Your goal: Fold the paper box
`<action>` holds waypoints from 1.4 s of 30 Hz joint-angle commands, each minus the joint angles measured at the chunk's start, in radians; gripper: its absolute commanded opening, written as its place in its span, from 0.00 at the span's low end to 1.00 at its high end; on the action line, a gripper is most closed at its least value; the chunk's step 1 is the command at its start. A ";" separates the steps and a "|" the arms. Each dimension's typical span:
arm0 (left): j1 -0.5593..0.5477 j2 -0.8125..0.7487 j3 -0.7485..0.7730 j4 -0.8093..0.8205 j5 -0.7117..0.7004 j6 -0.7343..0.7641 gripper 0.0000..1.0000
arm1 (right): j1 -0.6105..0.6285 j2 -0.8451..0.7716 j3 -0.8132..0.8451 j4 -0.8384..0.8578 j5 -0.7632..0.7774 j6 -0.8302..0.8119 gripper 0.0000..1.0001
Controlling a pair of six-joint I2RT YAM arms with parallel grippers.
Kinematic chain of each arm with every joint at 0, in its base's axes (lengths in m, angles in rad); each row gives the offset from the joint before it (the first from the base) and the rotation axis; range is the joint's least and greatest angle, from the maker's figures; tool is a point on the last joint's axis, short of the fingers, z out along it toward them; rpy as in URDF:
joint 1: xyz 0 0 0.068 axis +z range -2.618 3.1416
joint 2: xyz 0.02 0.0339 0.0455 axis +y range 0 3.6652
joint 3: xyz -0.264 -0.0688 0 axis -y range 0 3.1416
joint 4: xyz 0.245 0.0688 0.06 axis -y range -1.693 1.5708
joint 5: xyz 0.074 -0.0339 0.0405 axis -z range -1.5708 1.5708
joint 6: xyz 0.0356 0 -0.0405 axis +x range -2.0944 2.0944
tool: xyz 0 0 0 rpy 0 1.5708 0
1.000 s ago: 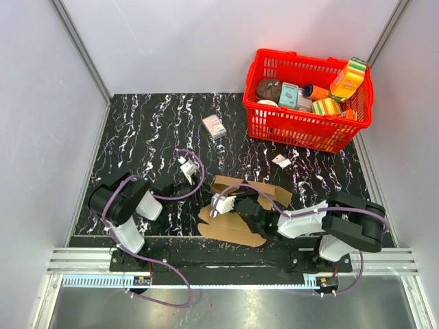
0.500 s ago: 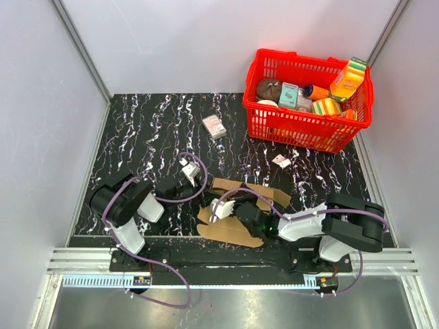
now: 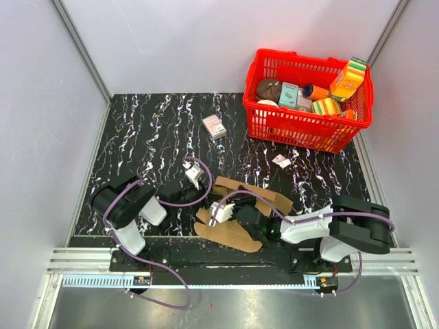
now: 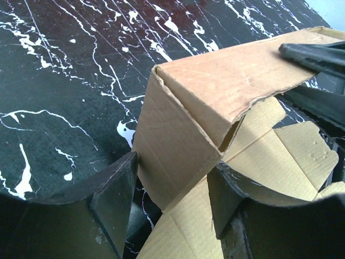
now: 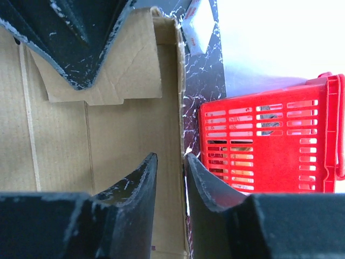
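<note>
The paper box [image 3: 230, 233], plain brown creased cardboard, lies half folded near the table's front edge between the two arms, one panel [image 4: 215, 75] raised like a roof. My left gripper [image 4: 172, 167] is open and straddles the raised panel's folded end; its left fingertip [image 4: 129, 164] touches the cardboard edge. My right gripper [image 5: 170, 157] is open, its jaws a narrow gap apart astride a standing wall edge of the box [image 5: 118, 129]. That edge sits close to the right finger [image 5: 202, 178].
A red basket [image 3: 302, 130] of colourful grocery packs stands at the back right, and its slatted wall [image 5: 269, 145] shows beyond the right fingers. A small white-and-pink carton [image 3: 214, 126] and a white scrap [image 3: 281, 161] lie on the black marbled table.
The left gripper has moved right up to the box and its jaws have narrowed. The right gripper's jaws have parted from shut. The box has shifted slightly toward the front left.
</note>
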 commanded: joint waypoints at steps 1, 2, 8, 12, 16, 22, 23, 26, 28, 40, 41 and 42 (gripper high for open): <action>-0.019 -0.028 -0.020 0.384 -0.072 0.026 0.56 | 0.016 -0.074 -0.007 -0.025 -0.035 0.082 0.36; -0.022 -0.028 -0.020 0.384 -0.080 0.024 0.55 | 0.016 -0.083 -0.007 -0.043 -0.042 0.089 0.36; -0.042 -0.041 -0.015 0.384 -0.117 0.021 0.52 | 0.020 -0.128 -0.003 -0.103 -0.073 0.133 0.38; -0.053 -0.044 -0.009 0.384 -0.137 0.024 0.52 | 0.025 -0.137 -0.003 -0.119 -0.088 0.153 0.38; -0.059 -0.039 -0.008 0.384 -0.144 0.021 0.52 | 0.028 -0.139 -0.006 -0.123 -0.100 0.170 0.38; -0.068 -0.036 -0.001 0.384 -0.152 0.021 0.54 | 0.028 -0.146 -0.007 -0.134 -0.119 0.201 0.37; -0.070 -0.036 0.000 0.384 -0.157 0.020 0.55 | 0.030 -0.146 -0.011 -0.131 -0.120 0.204 0.36; -0.077 -0.034 0.000 0.384 -0.174 0.023 0.56 | 0.028 -0.148 -0.015 -0.125 -0.120 0.214 0.36; -0.085 -0.033 0.002 0.384 -0.192 0.024 0.56 | 0.028 -0.151 -0.014 -0.129 -0.125 0.219 0.36; -0.143 -0.024 0.022 0.384 -0.336 0.061 0.48 | 0.030 -0.148 -0.012 -0.132 -0.134 0.247 0.36; -0.146 -0.022 0.026 0.384 -0.345 0.067 0.47 | 0.030 -0.145 -0.012 -0.132 -0.136 0.250 0.35; -0.154 -0.019 0.028 0.385 -0.358 0.069 0.46 | 0.030 -0.146 -0.012 -0.132 -0.134 0.250 0.35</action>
